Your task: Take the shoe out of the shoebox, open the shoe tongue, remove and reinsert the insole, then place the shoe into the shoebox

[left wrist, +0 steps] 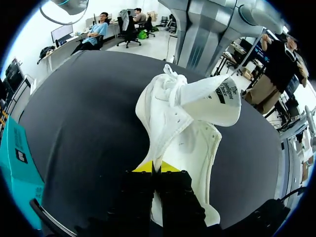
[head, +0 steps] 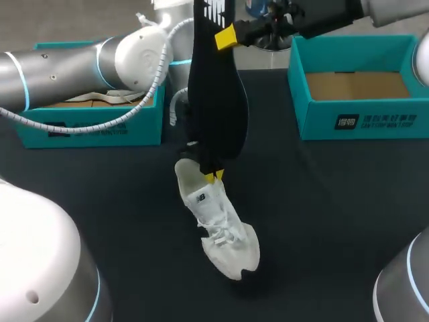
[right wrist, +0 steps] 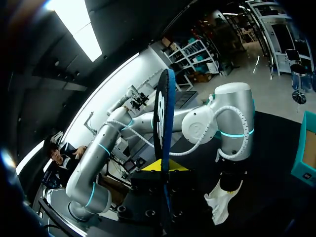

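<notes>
The white shoe (head: 224, 231) lies on the dark table, toe toward the near edge. My left gripper (head: 214, 176) is shut on the shoe's collar rim at the heel end; in the left wrist view the gripper (left wrist: 155, 170) pinches that rim and the tongue (left wrist: 212, 96) stands folded open. High above, my right gripper (head: 226, 37) is shut on the top end of the black insole (head: 216, 107), which hangs straight down over the shoe's heel and hides most of the left gripper. In the right wrist view the insole (right wrist: 163, 113) stands edge-on between the right gripper's (right wrist: 165, 170) fingers.
A teal shoebox (head: 100, 121) with paper inside stands at the back left, behind my left arm. A second open teal box (head: 355, 121) stands at the back right. Dark tabletop (head: 322, 215) surrounds the shoe.
</notes>
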Robot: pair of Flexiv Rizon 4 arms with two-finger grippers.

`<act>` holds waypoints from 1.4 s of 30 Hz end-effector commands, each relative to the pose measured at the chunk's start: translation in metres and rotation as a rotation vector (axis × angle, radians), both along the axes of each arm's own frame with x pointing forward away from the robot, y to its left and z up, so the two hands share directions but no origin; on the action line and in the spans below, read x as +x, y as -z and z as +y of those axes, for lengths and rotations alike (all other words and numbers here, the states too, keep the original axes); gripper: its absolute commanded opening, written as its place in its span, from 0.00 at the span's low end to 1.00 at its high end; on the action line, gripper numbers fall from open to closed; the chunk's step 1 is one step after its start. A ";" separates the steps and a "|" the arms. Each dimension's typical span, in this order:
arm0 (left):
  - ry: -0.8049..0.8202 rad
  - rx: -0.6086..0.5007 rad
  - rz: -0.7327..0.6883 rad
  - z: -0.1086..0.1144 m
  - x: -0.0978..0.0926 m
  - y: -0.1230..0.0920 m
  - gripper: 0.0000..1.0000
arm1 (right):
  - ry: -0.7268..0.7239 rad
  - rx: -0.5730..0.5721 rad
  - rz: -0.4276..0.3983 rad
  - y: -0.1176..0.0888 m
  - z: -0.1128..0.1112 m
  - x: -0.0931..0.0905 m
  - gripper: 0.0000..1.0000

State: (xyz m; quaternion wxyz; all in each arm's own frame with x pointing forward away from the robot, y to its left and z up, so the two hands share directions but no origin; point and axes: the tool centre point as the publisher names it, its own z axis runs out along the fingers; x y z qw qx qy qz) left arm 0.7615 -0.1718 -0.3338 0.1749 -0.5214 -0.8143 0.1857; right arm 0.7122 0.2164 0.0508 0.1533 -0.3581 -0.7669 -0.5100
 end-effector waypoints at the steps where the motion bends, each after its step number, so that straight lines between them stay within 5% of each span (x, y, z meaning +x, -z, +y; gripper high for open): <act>1: 0.166 0.115 0.035 -0.013 -0.005 0.001 0.00 | 0.001 -0.002 0.001 0.000 0.002 0.001 0.00; 17: 0.287 0.122 0.019 -0.020 -0.014 0.030 0.00 | 0.001 -0.002 0.001 0.000 0.002 0.001 0.00; 36: 0.273 -0.032 -0.070 -0.040 -0.010 0.039 0.00 | 0.001 -0.002 0.001 0.000 0.002 0.001 0.00; 37: 0.251 -0.048 -0.089 -0.042 -0.010 0.040 0.04 | 0.001 -0.002 0.001 0.000 0.002 0.001 0.00; 38: 0.258 -0.054 -0.098 -0.044 -0.010 0.040 0.57 | 0.001 -0.002 0.001 0.000 0.002 0.001 0.00; 39: 0.266 -0.081 -0.123 -0.045 -0.010 0.040 1.00 | 0.001 -0.002 0.001 0.000 0.002 0.001 0.00; 42: 0.217 -0.176 -0.127 -0.049 -0.009 0.033 1.00 | 0.001 -0.002 0.001 0.000 0.002 0.001 0.00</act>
